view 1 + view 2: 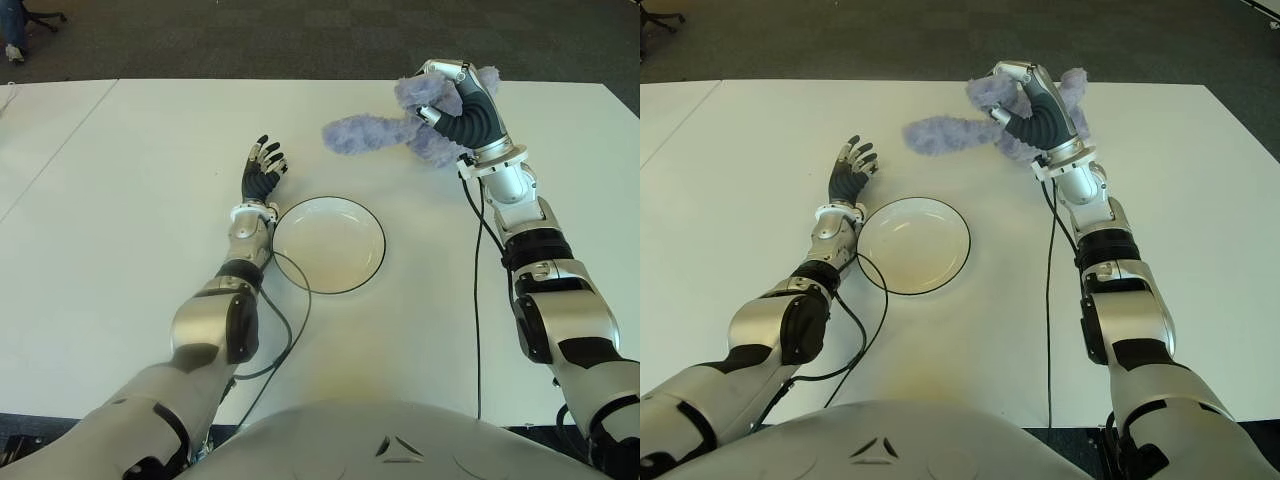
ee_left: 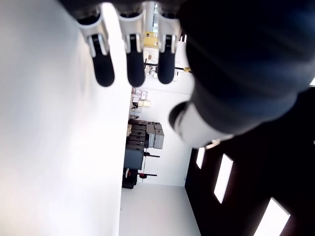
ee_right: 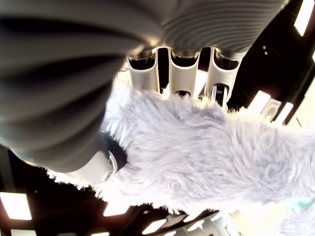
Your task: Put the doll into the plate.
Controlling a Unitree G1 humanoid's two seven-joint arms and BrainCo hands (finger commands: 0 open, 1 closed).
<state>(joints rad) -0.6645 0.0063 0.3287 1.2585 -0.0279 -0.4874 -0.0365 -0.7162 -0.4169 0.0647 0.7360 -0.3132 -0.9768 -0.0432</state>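
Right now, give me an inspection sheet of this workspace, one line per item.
Surface: white table, bare apart from the items below.
Job's things: fluffy lavender doll near the table's far edge, to the right of centre, in the right hand's grasp; white plate with a dark rim at the centre, nothing in it.
Clutter: nothing seen.
Hands: right hand closed around the doll, fingers over the fur; left hand beside the plate on its left, fingers spread, holding nothing.
Cables: black cable runs down along the right arm; black cable loop by the left forearm, crossing the plate's near-left rim.
Surroundings: dark carpet beyond the table.
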